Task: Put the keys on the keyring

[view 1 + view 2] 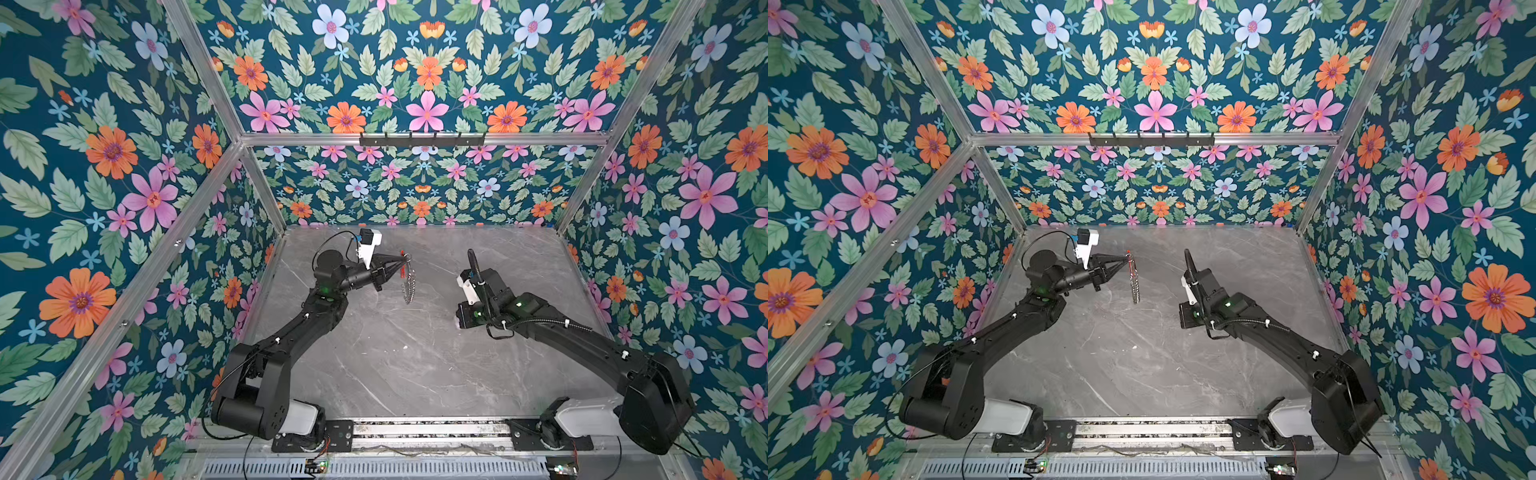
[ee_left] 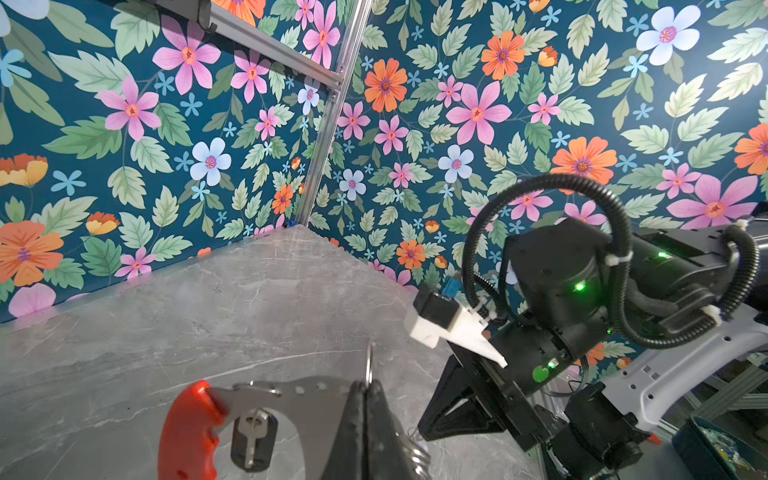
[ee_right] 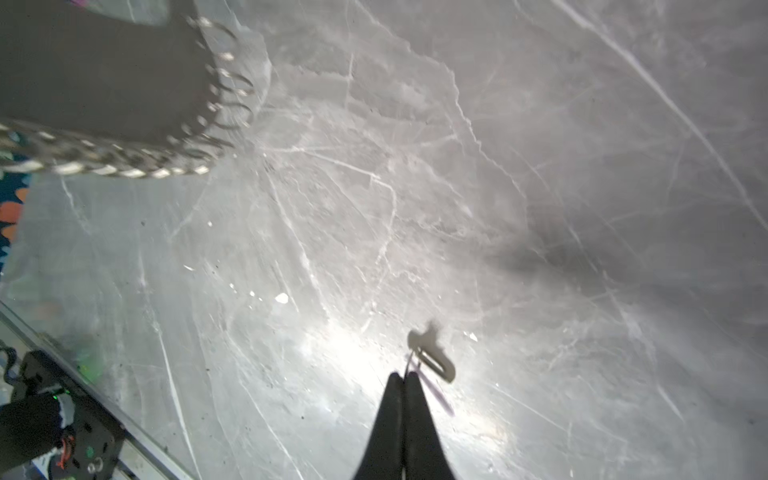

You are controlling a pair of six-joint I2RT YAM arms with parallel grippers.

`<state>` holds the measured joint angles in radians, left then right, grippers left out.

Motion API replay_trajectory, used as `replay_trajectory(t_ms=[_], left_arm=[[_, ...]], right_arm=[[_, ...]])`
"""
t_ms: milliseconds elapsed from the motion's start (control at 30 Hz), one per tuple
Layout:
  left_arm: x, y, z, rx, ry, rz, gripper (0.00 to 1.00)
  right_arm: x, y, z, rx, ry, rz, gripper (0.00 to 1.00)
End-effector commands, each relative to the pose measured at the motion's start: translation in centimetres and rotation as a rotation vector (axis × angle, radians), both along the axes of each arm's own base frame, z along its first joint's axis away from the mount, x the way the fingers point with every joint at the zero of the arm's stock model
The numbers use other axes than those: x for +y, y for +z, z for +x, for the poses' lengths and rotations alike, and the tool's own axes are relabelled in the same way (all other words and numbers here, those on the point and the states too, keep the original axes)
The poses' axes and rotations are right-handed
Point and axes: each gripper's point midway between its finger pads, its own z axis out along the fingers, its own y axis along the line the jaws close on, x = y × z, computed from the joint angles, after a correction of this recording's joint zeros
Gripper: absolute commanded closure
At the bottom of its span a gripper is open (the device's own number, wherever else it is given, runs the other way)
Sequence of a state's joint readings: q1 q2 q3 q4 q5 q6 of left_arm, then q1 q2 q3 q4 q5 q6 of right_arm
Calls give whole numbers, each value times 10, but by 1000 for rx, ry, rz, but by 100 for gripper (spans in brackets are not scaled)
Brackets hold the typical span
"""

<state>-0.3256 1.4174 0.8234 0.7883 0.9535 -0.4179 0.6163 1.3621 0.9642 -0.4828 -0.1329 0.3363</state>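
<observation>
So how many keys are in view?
2. The black-tagged key hangs on the keyring; the lilac-tagged key, blurred, hangs from the shut right jaws. Others may be hidden.

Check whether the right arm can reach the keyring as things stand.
Probably yes. The left gripper holds the keyring up off the table, and nothing stands between it and the right gripper, shut on a key.
</observation>
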Motion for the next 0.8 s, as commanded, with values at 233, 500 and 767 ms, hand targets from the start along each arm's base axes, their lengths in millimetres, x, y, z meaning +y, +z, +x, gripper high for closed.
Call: replay_trajectory(t_ms=[233,500,767], left_arm=[[-5,8,0,-31,-26,-15,100],[-5,5,0,-25,-24,-13,100],[-5,0,1,-21,-21,-6,100]], right_arm=[[10,-63,-1,267,77,-40,100],[17,-99,51,293,15,-115,100],[19,-101,55,289,20,-118,100]])
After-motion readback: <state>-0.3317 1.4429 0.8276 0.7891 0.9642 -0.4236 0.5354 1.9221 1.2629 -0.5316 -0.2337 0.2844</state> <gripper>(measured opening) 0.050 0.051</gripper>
